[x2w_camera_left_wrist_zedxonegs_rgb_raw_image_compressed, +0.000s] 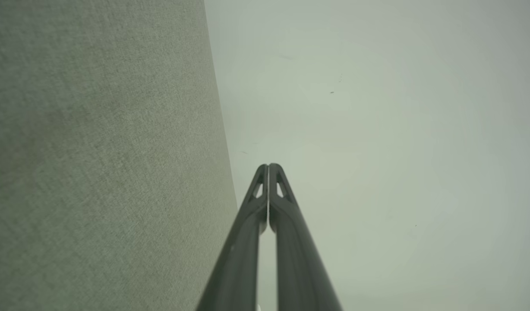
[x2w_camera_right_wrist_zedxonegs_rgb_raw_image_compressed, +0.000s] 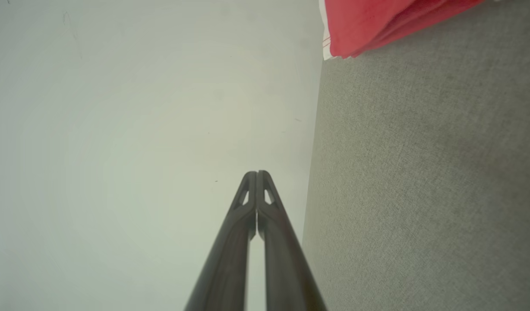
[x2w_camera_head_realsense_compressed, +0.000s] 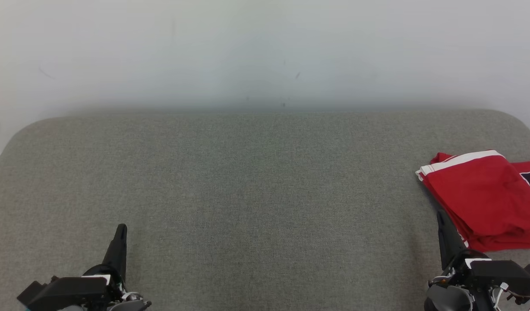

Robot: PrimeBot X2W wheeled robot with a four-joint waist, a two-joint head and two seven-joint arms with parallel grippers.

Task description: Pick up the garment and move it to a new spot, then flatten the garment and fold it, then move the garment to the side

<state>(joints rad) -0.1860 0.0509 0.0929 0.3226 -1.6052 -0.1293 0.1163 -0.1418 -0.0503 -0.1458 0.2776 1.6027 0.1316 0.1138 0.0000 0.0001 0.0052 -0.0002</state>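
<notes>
Red folded garment [x2w_camera_head_realsense_compressed: 485, 194] is laid at the right edge of the tabletop [x2w_camera_head_realsense_compressed: 265, 194]; left gripper [x2w_camera_head_realsense_compressed: 121, 231] and right gripper [x2w_camera_head_realsense_compressed: 441, 218] are closed empty, so the fold is likely best left untouched.

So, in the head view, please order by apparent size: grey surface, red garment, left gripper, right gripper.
1. grey surface
2. red garment, partly cut off
3. left gripper and right gripper look alike; unranked

Lower two thirds of the frame is a bench [x2w_camera_head_realsense_compressed: 256, 185] covered in grey woven fabric, far corners rounded off. Behind it, across the top, just a plain pale wall [x2w_camera_head_realsense_compressed: 161, 47] with a few tiny dark specks [x2w_camera_head_realsense_compressed: 297, 75] near the middle, lighting soft and even.
</notes>
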